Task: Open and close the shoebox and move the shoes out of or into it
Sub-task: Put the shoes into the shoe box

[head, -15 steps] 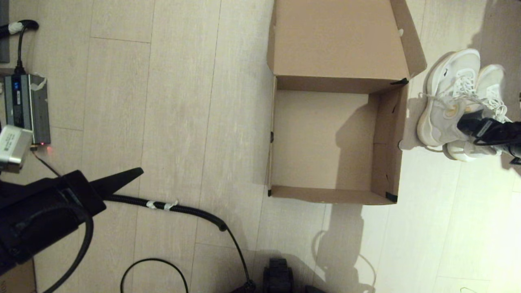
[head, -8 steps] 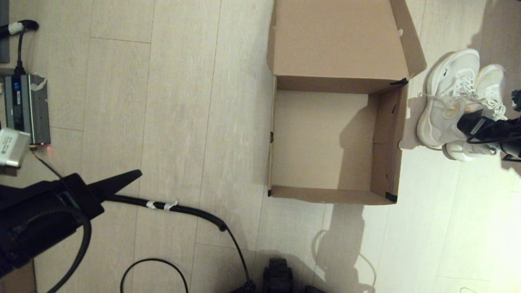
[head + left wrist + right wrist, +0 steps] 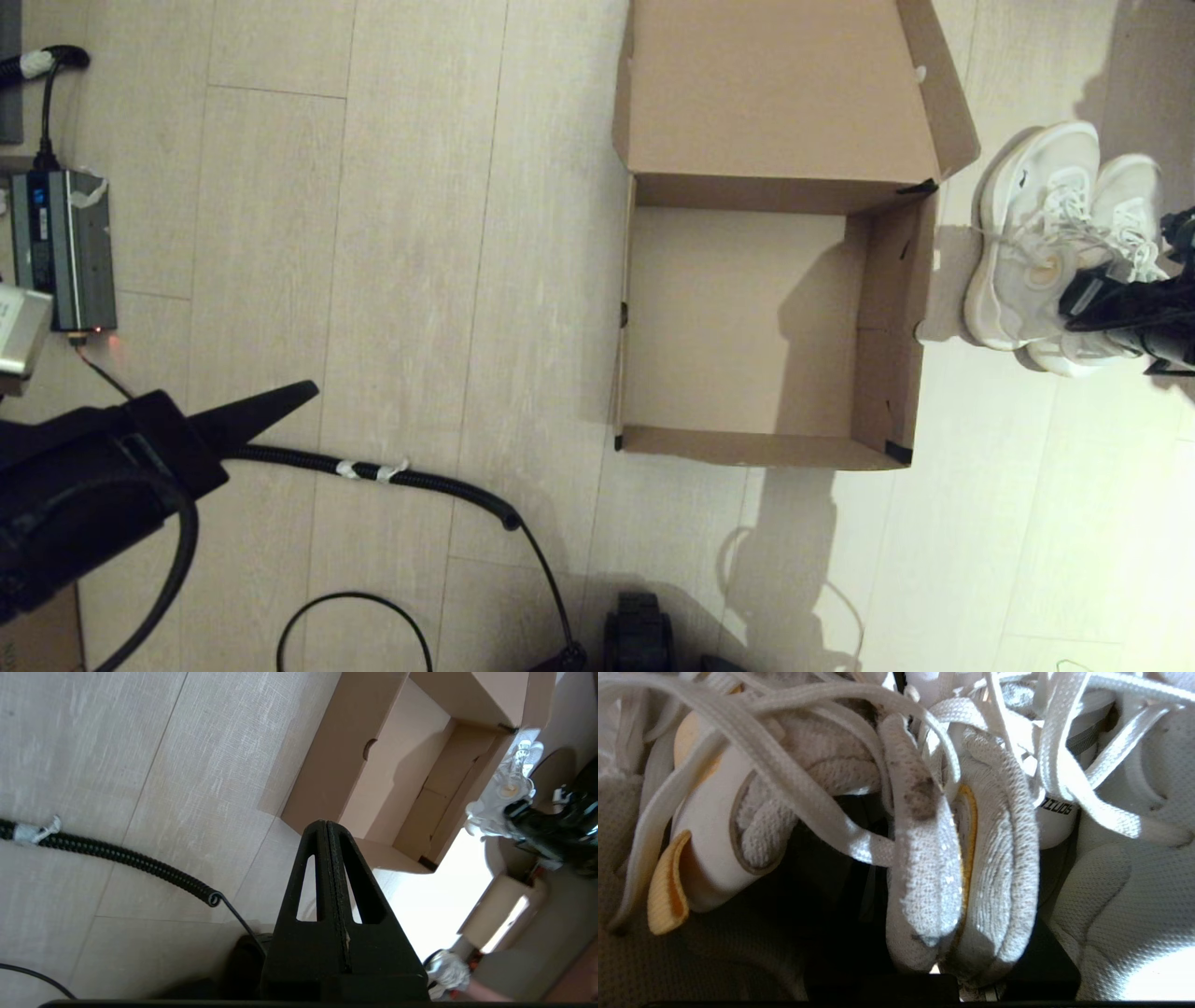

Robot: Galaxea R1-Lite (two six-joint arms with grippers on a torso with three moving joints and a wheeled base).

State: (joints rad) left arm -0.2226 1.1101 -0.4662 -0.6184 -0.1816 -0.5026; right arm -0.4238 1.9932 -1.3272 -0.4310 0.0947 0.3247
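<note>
The brown shoebox [image 3: 892, 327] stands open on the floor with nothing inside, its lid [image 3: 775, 84] folded back at the far side. The white sneakers [image 3: 1018, 243] are just right of the box, side by side, toes pointing away. My right gripper [image 3: 1088, 294] is shut on the shoes, pinching their two inner collars [image 3: 924, 872] together among loose laces. Whether the soles touch the floor I cannot tell. My left gripper [image 3: 299, 392] hangs shut and empty far left of the box, fingers pressed together [image 3: 327, 826].
A grey power unit [image 3: 61, 247] and a silver block [image 3: 19, 331] sit at the far left. A coiled black cable [image 3: 420, 481] runs across the floor to the left of the box, with a thin cable loop [image 3: 355, 607] and a dark object [image 3: 638, 630] near the bottom edge.
The shoes, held in my right gripper, have shifted slightly nearer and to the right. My left arm has drawn back a little to the left.
</note>
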